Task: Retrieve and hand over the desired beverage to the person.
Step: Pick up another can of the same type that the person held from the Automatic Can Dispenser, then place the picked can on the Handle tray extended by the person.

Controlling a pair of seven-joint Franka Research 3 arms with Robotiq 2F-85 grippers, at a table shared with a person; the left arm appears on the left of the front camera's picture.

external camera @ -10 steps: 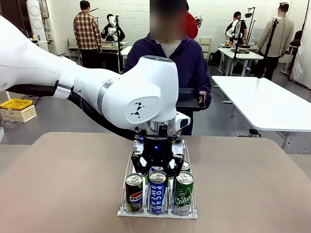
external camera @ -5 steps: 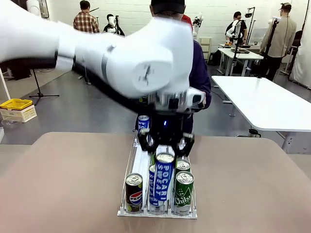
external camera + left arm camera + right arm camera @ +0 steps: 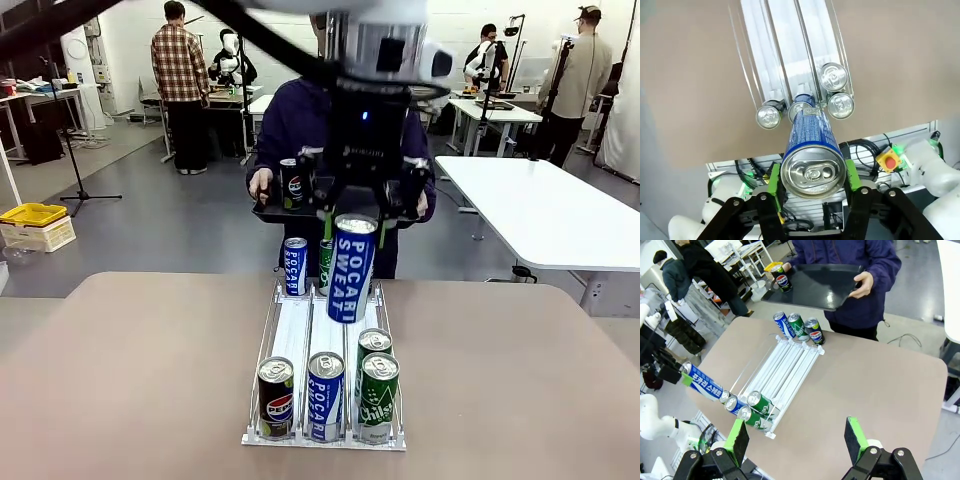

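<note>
**Pocari Sweat can lifted over the rack, handover pending**

The left pincer (image 3: 358, 215) is clamped on the Pocari Sweat can (image 3: 351, 268) near its top rim, green pads (image 3: 850, 173) on either side. The can hangs tilted above the rack's near end, well short of the black tray (image 3: 815, 287) held by the person (image 3: 300, 120). The right pincer (image 3: 797, 440) hangs over the counter (image 3: 520, 380) with its pads apart and nothing between them, well off to one side of the rack.

Risks, as a judgement:
- The grip sits high and the can hangs askew, so a fast swing toward the tray could let it slip and drop onto the cans in the rack.
- A Pepsi can (image 3: 291, 184) stands on the tray, and a low approach could knock it over.
- Three cans stand at the rack's far end (image 3: 800, 327), right under the path.
- The tray is hand-held, so it may shift during release.

Hard to make out:
- In the front view the left arm covers the middle of the tray.
- In the wrist view the held can hides the middle lane's front can.
- How much pad contact there is cannot be told.
</note>
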